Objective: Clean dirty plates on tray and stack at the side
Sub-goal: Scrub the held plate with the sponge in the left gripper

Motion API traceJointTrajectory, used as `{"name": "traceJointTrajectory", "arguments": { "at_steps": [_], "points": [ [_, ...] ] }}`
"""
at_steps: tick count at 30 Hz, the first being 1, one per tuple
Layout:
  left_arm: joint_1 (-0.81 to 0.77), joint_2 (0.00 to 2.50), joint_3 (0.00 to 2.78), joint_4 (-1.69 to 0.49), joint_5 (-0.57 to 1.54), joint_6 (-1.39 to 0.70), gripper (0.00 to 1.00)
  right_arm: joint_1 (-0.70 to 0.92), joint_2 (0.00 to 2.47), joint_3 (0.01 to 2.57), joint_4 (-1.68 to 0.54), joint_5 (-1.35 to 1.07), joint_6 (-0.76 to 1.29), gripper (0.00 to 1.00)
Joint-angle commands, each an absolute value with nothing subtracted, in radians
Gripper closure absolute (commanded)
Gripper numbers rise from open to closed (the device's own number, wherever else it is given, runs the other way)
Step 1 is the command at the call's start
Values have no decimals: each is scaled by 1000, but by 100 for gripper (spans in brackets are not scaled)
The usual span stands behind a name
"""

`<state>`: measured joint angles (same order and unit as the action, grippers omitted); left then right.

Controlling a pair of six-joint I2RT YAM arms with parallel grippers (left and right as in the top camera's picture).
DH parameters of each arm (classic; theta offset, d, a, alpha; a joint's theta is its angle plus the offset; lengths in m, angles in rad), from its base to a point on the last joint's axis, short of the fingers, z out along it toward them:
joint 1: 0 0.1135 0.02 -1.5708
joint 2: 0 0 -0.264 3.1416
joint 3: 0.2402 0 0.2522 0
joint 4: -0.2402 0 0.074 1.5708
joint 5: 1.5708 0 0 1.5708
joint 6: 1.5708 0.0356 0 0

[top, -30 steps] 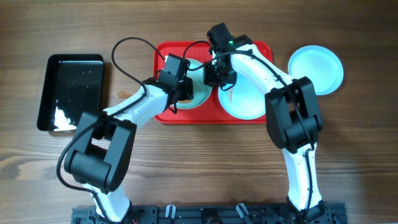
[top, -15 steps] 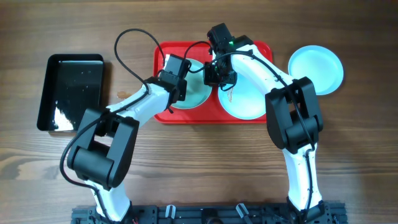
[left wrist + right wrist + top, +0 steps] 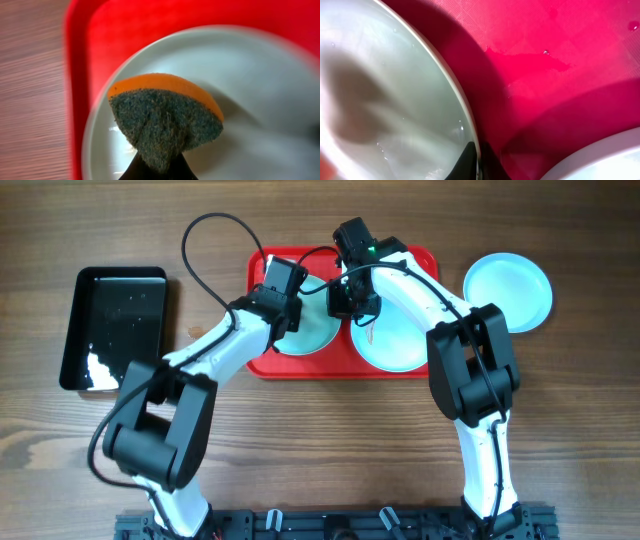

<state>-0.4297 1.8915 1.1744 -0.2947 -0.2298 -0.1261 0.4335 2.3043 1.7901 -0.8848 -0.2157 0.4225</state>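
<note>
Scrubbing of the left-hand plate point(image 3: 260, 85) on the red tray point(image 3: 150, 25) is judged to be the step in hand. An orange sponge point(image 3: 162, 120) is pinched at its lower corner by the left gripper point(image 3: 156, 169), jaws narrow, dark scouring face turned toward the wrist camera. It is seen over the plate's left half, near the rim; whether contact is made cannot be told. The plate's right rim is clamped by the right gripper point(image 3: 476, 162), jaws nearly shut w/ only the thin edge between them. For a good result the sponge should be pressed flat & swept in overlapping arcs across the whole well, incl. the zone beside the right gripper's pinch, prob. the part most easily missed. Pressure should be moderate: too much & the plate may be levered out of the pinch or slid on the wet tray. A 2nd plate point(image 3: 395, 345) lies on the tray just beside; a 3rd plate point(image 3: 507, 292) lies off the tray at the right, on the table point(image 3: 300, 440), judged the stack spot.
</note>
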Motion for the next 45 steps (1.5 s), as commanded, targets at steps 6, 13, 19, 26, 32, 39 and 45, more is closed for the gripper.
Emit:
{"name": "traceJointTrajectory", "arguments": {
  "at_steps": [6,13,19,26,32,39,45],
  "points": [
    [-442,1920,1205,-280,-11,-278,96,442,2338,1752,-891,-130,423,96],
    [-441,2037,1205,-240,1,-377,96,446,2338,1752,-887,-130,430,96],
    [-437,2092,1205,-233,-30,-341,96,446,2338,1752,-888,-128,429,96],
    [-382,2095,1205,-345,-382,-167,96,446,2338,1752,-889,-126,426,96],
    [-337,2093,1205,-375,-469,-111,96,446,2338,1752,-889,-125,426,96],
    [-339,2018,1209,-340,-588,-137,96,446,2338,1752,-892,-115,427,96],
    [-345,1844,1232,-311,-571,-172,96,446,2338,1752,-898,-100,448,96]
  ]
}}
